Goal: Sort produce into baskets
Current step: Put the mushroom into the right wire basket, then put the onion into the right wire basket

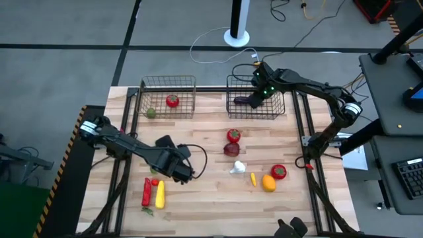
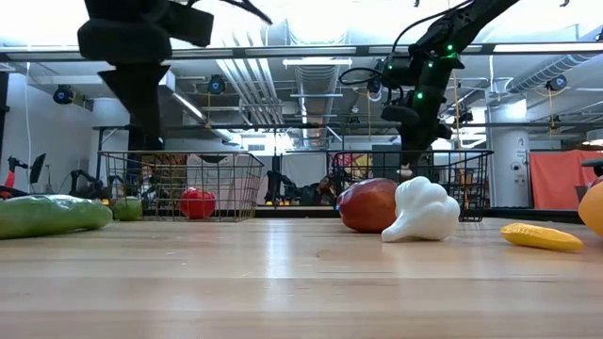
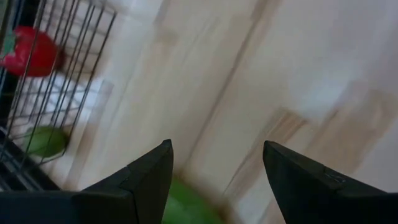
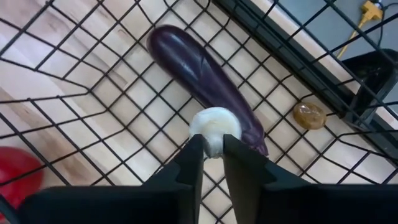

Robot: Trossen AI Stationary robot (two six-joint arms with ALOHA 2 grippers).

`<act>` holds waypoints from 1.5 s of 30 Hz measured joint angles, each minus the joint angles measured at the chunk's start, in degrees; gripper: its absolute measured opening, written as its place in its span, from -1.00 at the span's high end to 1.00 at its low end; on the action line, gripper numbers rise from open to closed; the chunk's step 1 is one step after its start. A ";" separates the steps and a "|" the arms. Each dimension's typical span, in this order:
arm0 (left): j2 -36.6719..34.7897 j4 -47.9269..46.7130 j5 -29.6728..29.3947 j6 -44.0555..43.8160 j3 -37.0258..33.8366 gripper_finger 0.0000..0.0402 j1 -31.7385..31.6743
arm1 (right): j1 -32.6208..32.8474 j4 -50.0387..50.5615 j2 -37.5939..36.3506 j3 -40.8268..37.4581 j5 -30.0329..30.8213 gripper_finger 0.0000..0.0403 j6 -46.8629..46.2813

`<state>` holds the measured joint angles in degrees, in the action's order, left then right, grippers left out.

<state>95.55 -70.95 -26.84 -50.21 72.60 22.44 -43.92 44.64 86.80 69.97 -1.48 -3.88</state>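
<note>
The right gripper (image 4: 212, 155) pinches a small white piece (image 4: 214, 127) over the eggplant (image 4: 205, 81) in the right basket (image 1: 285, 106); it may bounce out; the left gripper (image 3: 214, 180) waits open

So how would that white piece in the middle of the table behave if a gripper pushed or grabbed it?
The white piece looks lumpy and lobed, with a narrower stem end, so it would probably slide or pivot instead of rolling far. Its bumpy surface should give the jaws some purchase, though an off-centre pinch might twist it. It likely nudges the dark-red round one beside it if pushed that way.
</note>
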 joint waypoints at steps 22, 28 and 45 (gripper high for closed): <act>-0.02 2.83 -3.22 -0.30 -2.96 -0.15 0.66 | 2.55 -0.25 -9.32 -0.07 0.09 0.30 -2.69; -0.02 7.31 -5.37 2.00 -2.97 -0.15 0.72 | 10.44 -0.55 -17.70 -0.21 0.07 0.37 -5.01; -0.07 46.27 -7.78 32.51 -9.31 -0.15 1.92 | 43.70 -0.37 -22.51 -9.86 0.18 0.13 -2.23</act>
<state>95.48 -24.68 -34.61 -17.70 63.29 24.36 -0.23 44.27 64.29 60.11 -1.30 -6.11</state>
